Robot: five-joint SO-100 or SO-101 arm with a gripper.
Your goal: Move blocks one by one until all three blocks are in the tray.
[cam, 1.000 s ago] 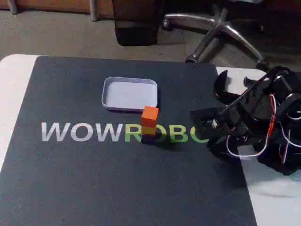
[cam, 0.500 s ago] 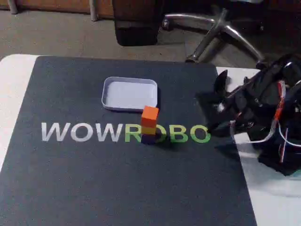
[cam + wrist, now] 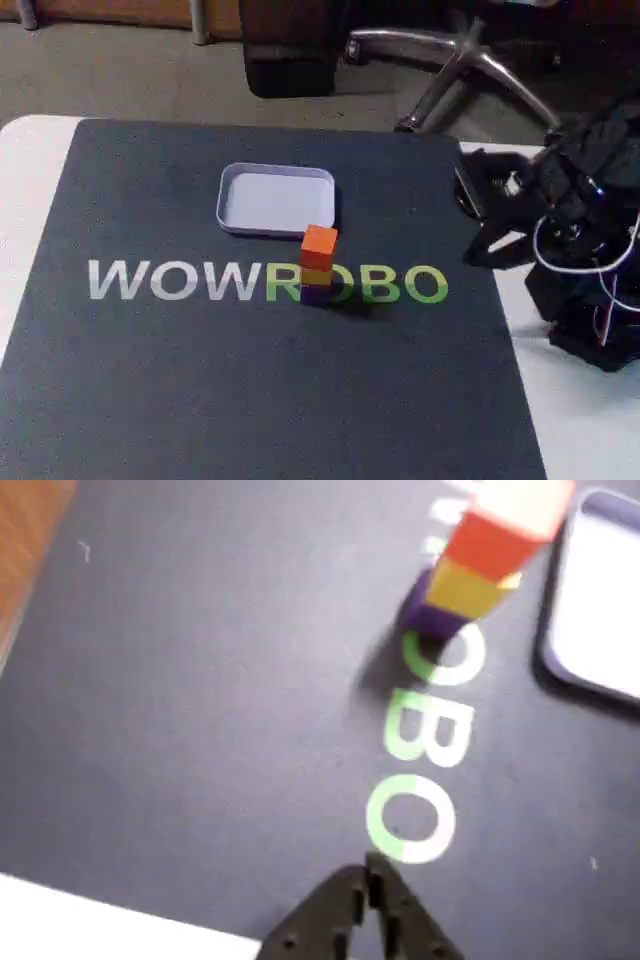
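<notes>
In the fixed view, going left to right: the tray, a shallow pale dish with rounded corners and a low rim, lies bare on the dark mat. At its 5 o'clock, just beside the rim, the three blocks stand stacked: orange block on yellow block on purple block, matte and sharp-edged. Well apart at 3 o'clock, the gripper hangs above the mat's edge; in the wrist view the black fingers meet at their tips, clenched on nothing (a blurry frame, though). No block is moved yet. Next, I judge: spread the fingers, reach toward 9 o'clock, pinch the orange block without toppling the stack.
</notes>
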